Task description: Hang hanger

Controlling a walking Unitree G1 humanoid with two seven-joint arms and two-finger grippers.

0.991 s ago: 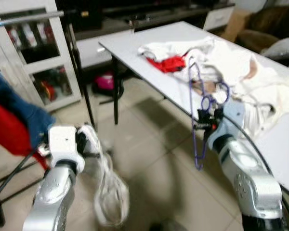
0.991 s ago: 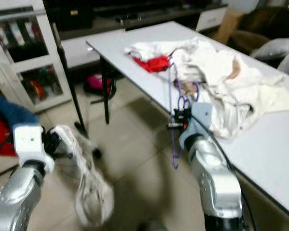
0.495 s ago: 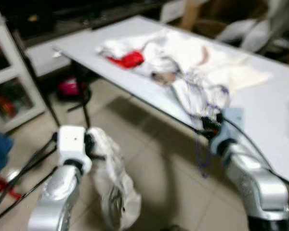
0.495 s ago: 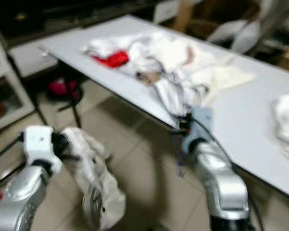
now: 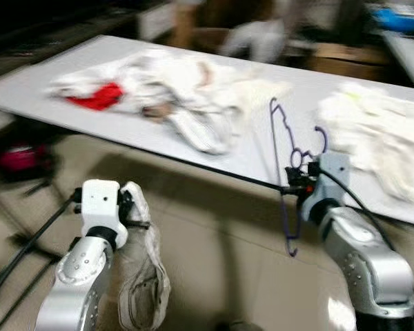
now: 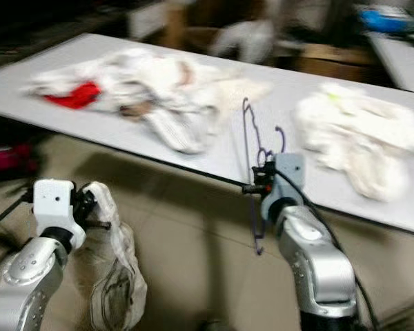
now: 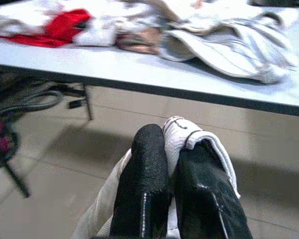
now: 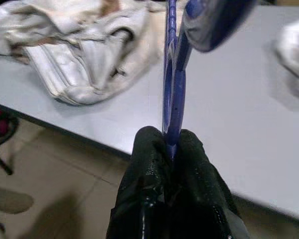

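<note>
A purple hanger (image 5: 276, 141) stands roughly upright in front of the white table's edge (image 5: 255, 181), its hook (image 5: 322, 138) back toward my right wrist. My right gripper (image 5: 294, 185) is shut on its middle; the right wrist view shows the black fingers (image 8: 149, 164) clamped on the purple hanger bar (image 8: 170, 99). My left gripper (image 5: 133, 209) is low on the left, shut on a white garment (image 5: 148, 276) that hangs down toward the floor. In the left wrist view, a fold of the white garment (image 7: 182, 134) is pinched between the fingers (image 7: 147, 164).
The long white table carries a heap of pale clothes (image 5: 186, 89) with a red piece (image 5: 96, 96), and a second white pile (image 5: 379, 138) to the right. Black stand legs (image 5: 21, 245) and a pink object (image 5: 21, 158) sit on the tiled floor at left.
The camera has swung to the right: the clothes rack and cabinet have left the picture and the table now spans it. Both grippers keep their holds.
</note>
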